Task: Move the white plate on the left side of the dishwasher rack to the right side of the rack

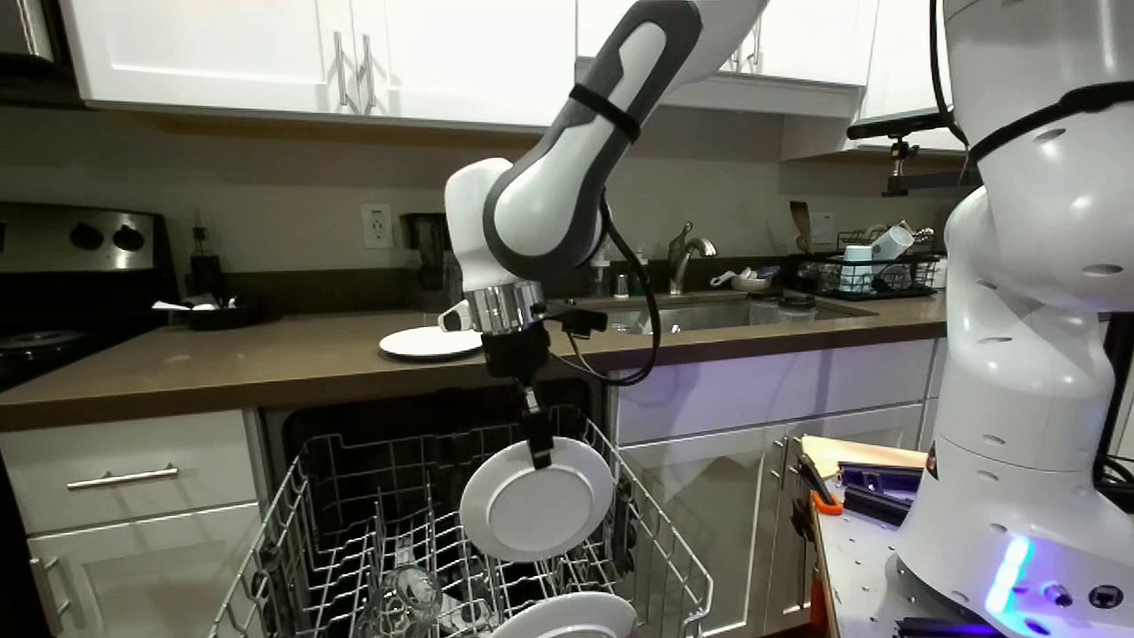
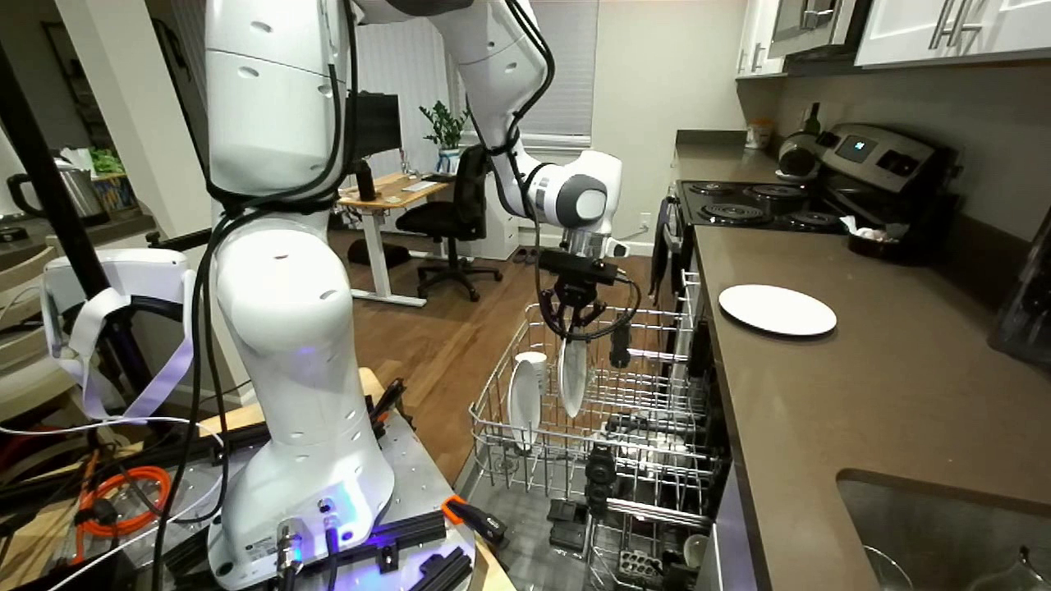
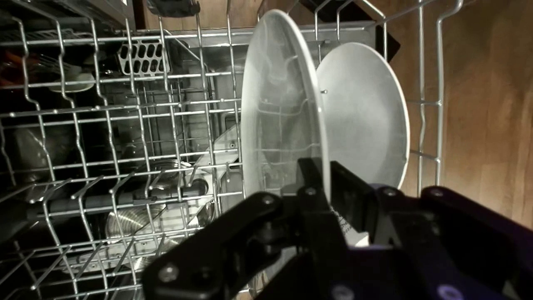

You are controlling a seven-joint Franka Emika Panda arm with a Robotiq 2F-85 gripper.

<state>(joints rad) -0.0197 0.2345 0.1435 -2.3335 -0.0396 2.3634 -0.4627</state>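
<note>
The white plate [image 1: 532, 509] is round with a recessed centre and broad rim. It stands on edge in my gripper, and its side shows in an exterior view [image 2: 572, 382] and the wrist view [image 3: 279, 104]. My gripper [image 1: 539, 454] is shut on its upper rim; in the wrist view the fingertips [image 3: 325, 166] lie on either side of the rim. The plate is within the dishwasher rack [image 1: 709, 585], which also shows in an exterior view [image 2: 474, 408]. I cannot tell whether its lower edge touches the tines.
A pale dish [image 3: 362, 112] stands on edge in the rack close beside the held plate. A white cup [image 2: 535, 363] stands behind it. Clear glassware [image 1: 412, 595] lies in the rack. A flat white plate [image 2: 777, 309] lies on the counter [image 2: 903, 394], whose edge borders the rack.
</note>
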